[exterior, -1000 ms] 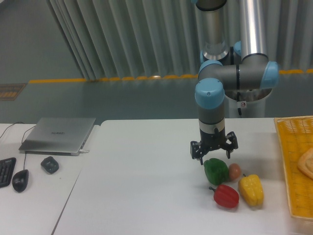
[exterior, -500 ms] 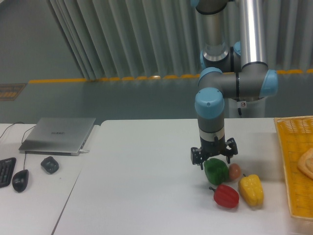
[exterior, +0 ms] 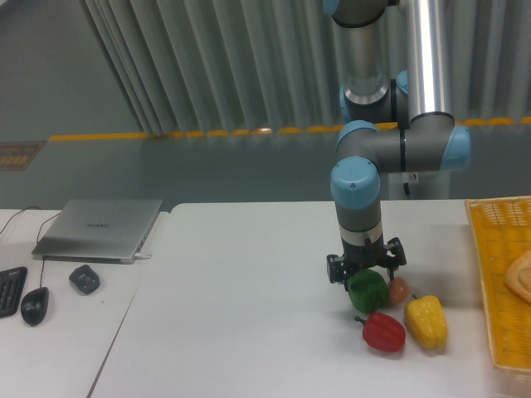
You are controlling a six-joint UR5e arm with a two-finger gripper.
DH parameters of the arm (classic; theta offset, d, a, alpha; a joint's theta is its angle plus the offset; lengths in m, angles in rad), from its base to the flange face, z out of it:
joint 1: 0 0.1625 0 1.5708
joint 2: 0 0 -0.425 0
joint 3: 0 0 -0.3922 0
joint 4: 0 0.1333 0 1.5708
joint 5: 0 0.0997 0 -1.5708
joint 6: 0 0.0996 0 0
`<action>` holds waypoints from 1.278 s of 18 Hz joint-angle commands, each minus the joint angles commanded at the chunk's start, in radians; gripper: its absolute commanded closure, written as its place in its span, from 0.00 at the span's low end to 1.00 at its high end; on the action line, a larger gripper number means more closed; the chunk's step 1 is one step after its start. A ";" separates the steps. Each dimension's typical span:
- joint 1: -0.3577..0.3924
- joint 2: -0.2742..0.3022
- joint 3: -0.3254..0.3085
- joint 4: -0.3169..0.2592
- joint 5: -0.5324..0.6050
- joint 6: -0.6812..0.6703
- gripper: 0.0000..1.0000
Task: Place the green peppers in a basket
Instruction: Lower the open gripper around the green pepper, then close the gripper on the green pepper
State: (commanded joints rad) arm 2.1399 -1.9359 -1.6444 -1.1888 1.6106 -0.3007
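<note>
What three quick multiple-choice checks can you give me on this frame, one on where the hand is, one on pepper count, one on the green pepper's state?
1. Where is the hand?
A. Over the laptop
B. Directly above the green pepper
C. Inside the basket

2. How many peppers lie on the table?
A. One
B. Three
C. Five

3. What is the state of the green pepper?
A. Resting on the table beside the red pepper
B. Lying in the basket
C. Held high in the air

Answers:
1. B, the open fingers straddle the top of the green pepper.
2. B, one green, one red and one yellow pepper sit clustered together.
3. A, it sits on the white tabletop, well left of the yellow basket.
</note>
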 joint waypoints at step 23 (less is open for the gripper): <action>-0.025 0.017 0.029 -0.015 0.000 0.003 0.44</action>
State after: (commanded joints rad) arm 2.1154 -1.9190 -1.6153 -1.2041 1.6107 -0.2976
